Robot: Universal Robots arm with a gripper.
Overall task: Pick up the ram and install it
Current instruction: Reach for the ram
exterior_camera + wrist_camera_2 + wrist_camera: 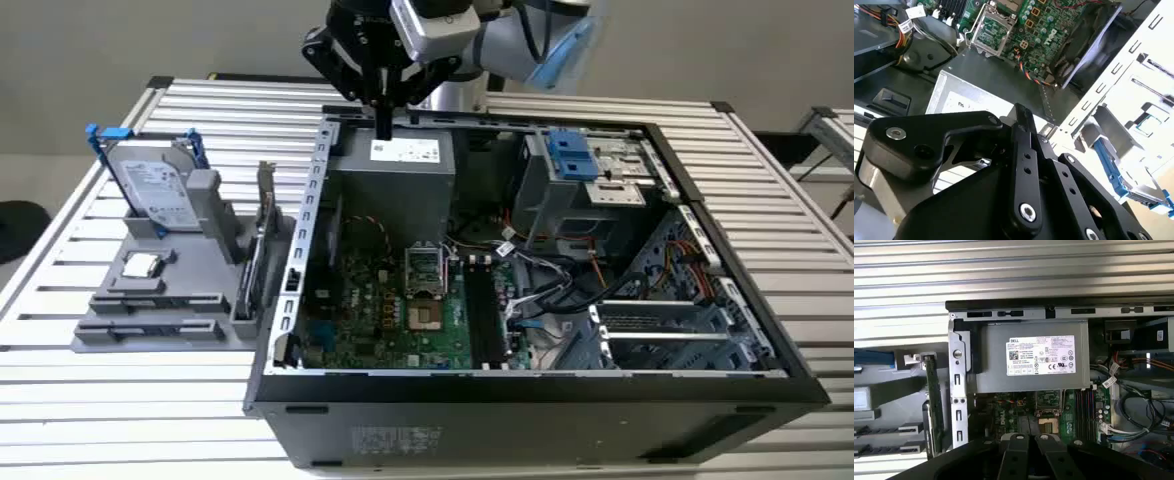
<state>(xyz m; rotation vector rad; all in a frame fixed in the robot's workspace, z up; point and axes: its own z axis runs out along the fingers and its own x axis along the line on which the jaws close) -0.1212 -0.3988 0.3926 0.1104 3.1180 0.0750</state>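
Observation:
My gripper (384, 130) hangs from the arm over the back of the open computer case (287, 300), just above the grey power supply (396, 180). Its black fingers (1023, 125) point down, pressed together with nothing between them. In the first wrist view the gripper (1030, 438) sits above the motherboard's edge. The long black memory slots (483, 320) beside the processor socket (422, 270) stand empty. Parts stand on a grey holder (147, 335) at the exterior view's left. I cannot tell the ram apart among them.
The holder carries a hard drive (154, 190) in blue rails, a processor chip (142, 265) and an upright card with a metal bracket (266, 200). Cables (561, 285) and a drive cage (587, 175) crowd the case's other half. A slatted metal table (120, 400) lies underneath.

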